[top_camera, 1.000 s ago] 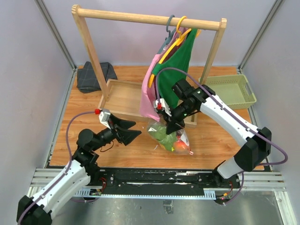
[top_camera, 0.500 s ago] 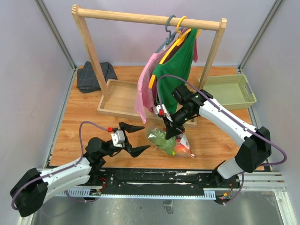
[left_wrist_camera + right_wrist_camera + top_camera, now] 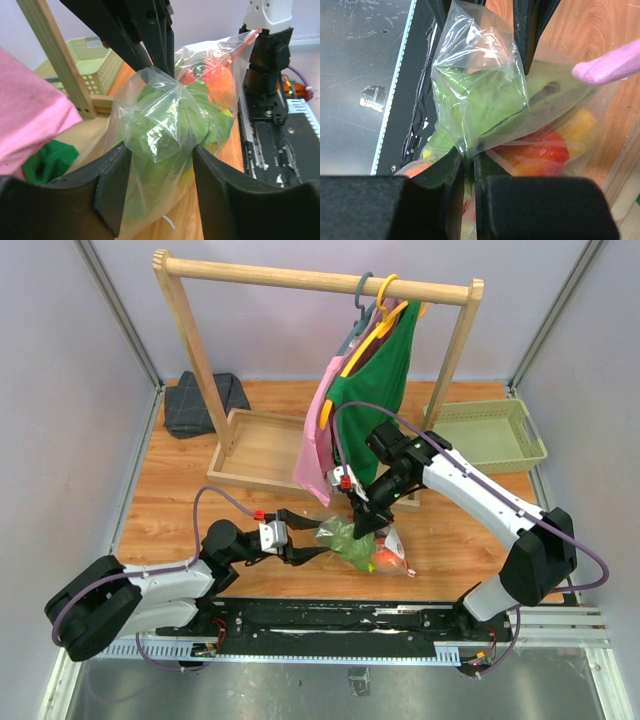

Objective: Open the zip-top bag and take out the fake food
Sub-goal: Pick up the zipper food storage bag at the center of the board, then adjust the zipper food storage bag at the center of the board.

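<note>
The zip-top bag (image 3: 368, 542), clear and crinkly, hangs low over the table in front of the rack. Its film is pinched from above in my shut right gripper (image 3: 358, 528). The right wrist view shows the plastic (image 3: 480, 95) squeezed between those fingers (image 3: 469, 161). Fake food fills the bag: green leafy pieces (image 3: 150, 135), a red-orange fruit (image 3: 218, 82) and a red one (image 3: 542, 150). My left gripper (image 3: 318, 538) reaches in from the left, well above the table. Its open jaws (image 3: 162, 152) straddle the bag's near end (image 3: 165, 120), and the plastic brushes both fingers. I cannot see the zip strip clearly.
A wooden clothes rack (image 3: 310, 280) stands behind the bag. A pink garment (image 3: 318, 450) and a green one (image 3: 378, 390) hang just above it. A wooden tray (image 3: 262, 445) forms the rack's base. A green basket (image 3: 490, 435) sits back right, a dark cloth (image 3: 200, 405) back left.
My left arm has come down a little and reached right until its jaws straddle the bag, and they have narrowed. The right gripper keeps its pinch and has sunk slightly.
</note>
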`<control>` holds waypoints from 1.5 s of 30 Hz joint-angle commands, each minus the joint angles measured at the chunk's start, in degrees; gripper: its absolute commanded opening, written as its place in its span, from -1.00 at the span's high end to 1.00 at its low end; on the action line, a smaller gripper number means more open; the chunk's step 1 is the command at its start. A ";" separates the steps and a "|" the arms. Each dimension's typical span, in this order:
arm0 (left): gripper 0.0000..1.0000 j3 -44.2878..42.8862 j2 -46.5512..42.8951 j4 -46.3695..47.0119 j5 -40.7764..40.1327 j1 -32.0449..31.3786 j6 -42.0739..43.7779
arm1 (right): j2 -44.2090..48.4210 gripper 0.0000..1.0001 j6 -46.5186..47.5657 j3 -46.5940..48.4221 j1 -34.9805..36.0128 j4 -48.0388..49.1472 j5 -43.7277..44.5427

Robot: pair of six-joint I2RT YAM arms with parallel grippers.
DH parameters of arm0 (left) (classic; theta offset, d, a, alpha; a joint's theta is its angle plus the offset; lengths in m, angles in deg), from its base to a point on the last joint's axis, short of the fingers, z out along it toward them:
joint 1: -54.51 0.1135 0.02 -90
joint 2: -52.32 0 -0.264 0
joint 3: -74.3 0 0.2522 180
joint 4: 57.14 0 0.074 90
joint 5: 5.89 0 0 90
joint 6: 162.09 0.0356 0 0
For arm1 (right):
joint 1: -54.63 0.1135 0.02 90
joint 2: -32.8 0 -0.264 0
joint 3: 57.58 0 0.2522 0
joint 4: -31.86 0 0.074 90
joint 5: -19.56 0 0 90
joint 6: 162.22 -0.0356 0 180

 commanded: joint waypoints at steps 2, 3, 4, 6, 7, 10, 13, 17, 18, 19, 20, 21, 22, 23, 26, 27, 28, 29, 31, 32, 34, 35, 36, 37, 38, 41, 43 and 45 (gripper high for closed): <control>0.12 0.29 4.12 11.11 0.43 -0.39 -4.80 | -0.86 0.75 2.38 0.22 0.57 -1.89 -2.97; 0.25 0.82 4.67 13.37 0.13 -0.38 -5.95 | -0.95 0.72 2.63 0.27 0.60 -2.07 -2.92; 0.41 1.50 5.22 15.59 -0.23 -0.38 -7.21 | -0.97 0.70 2.83 0.26 0.60 -2.31 -2.91; 0.75 2.80 6.72 20.13 -1.41 -0.41 -10.22 | -1.06 0.64 3.15 0.38 0.58 -2.68 -2.84; 0.83 3.45 7.47 22.07 -1.87 -0.39 -11.62 | -1.06 0.60 3.38 0.43 0.59 -2.91 -2.82; 0.99 5.02 9.68 26.81 -3.41 -0.38 -16.38 | -0.60 0.39 4.21 0.63 0.61 -3.80 -2.41; 0.99 6.86 10.84 30.47 -6.77 -0.34 -21.74 | 0.41 0.07 6.05 0.96 0.60 -5.60 -2.25; 0.99 10.72 11.40 36.53 -13.96 -0.38 -28.67 | 2.88 -0.35 9.60 1.60 0.38 -9.54 -2.46; 0.99 11.35 10.92 36.46 -15.64 -0.36 -29.88 | 3.55 -0.43 10.31 1.73 0.14 -10.21 -2.48; 0.99 11.92 10.29 36.43 -16.95 -0.38 -30.90 | 4.16 -0.49 10.97 1.84 -0.10 -10.82 -2.47; 1.00 12.50 9.66 36.42 -18.55 -0.38 -31.77 | 4.67 -0.54 11.58 1.84 -0.44 -11.33 -2.36; 0.99 13.07 8.82 36.41 -20.23 -0.38 -32.56 | 5.18 -0.57 12.07 1.91 -0.94 -11.80 -2.37; 0.99 13.75 7.95 36.41 -21.70 -0.38 -33.15 | 5.66 -0.59 12.46 2.00 -1.51 -12.17 -2.38; 0.99 14.35 6.73 36.17 -23.32 -0.33 -33.55 | 6.22 -0.61 12.66 2.02 -2.39 -12.46 -2.38; 0.99 15.55 1.72 31.90 -26.81 -0.30 -34.10 | 8.63 -0.67 13.21 2.02 -5.87 -12.61 -3.49; 0.99 15.61 -0.53 29.07 -27.67 -0.30 -34.02 | 9.55 -0.69 13.39 2.03 -7.41 -12.61 -4.15; 0.99 15.61 -3.68 24.87 -29.00 -0.30 -34.02 | 10.49 -0.71 13.58 2.16 -9.64 -12.56 -4.89; 0.99 15.58 -6.42 21.28 -30.22 -0.30 -33.95 | 11.72 -0.73 13.67 2.26 -11.45 -12.52 -5.73; 0.99 15.62 -11.84 14.21 -32.85 -0.29 -34.01 | 13.50 -0.78 14.16 2.13 -15.00 -12.52 -7.95; 0.99 15.62 -14.72 10.81 -33.98 -0.30 -34.08 | 14.48 -0.80 14.51 1.73 -16.55 -12.41 -8.39; 0.99 15.69 -20.47 4.31 -36.49 -0.30 -34.42 | 16.42 -0.87 14.65 0.40 -18.92 -11.28 -9.69; 0.99 15.85 -23.16 1.55 -37.28 -0.30 -34.50 | 17.23 -0.90 14.57 -0.63 -19.47 -10.39 -9.96; 0.99 16.02 -25.66 -0.81 -38.06 -0.25 -34.58 | 18.29 -0.91 14.12 -1.75 -19.73 -9.04 -10.02; 0.99 16.24 -28.11 -3.15 -38.75 -0.22 -34.89 | 19.19 -0.92 13.48 -3.27 -19.80 -7.28 -10.01; 0.99 16.42 -30.18 -5.21 -39.46 -0.21 -35.35 | 20.04 -0.94 12.21 -4.87 -19.86 -5.33 -9.99; 0.99 16.94 -35.22 -10.79 -41.35 -0.16 -37.43 | 21.77 -0.95 14.40 -9.55 -19.87 -1.43 -10.38; 0.99 17.00 -36.83 -13.25 -42.02 -0.12 -38.80 | 21.82 -0.97 19.90 -12.60 -19.87 -1.56 -11.13; 0.99 17.04 -37.10 -14.20 -42.28 -0.12 -39.90 | 21.72 -0.98 24.81 -15.31 -19.87 -1.63 -12.01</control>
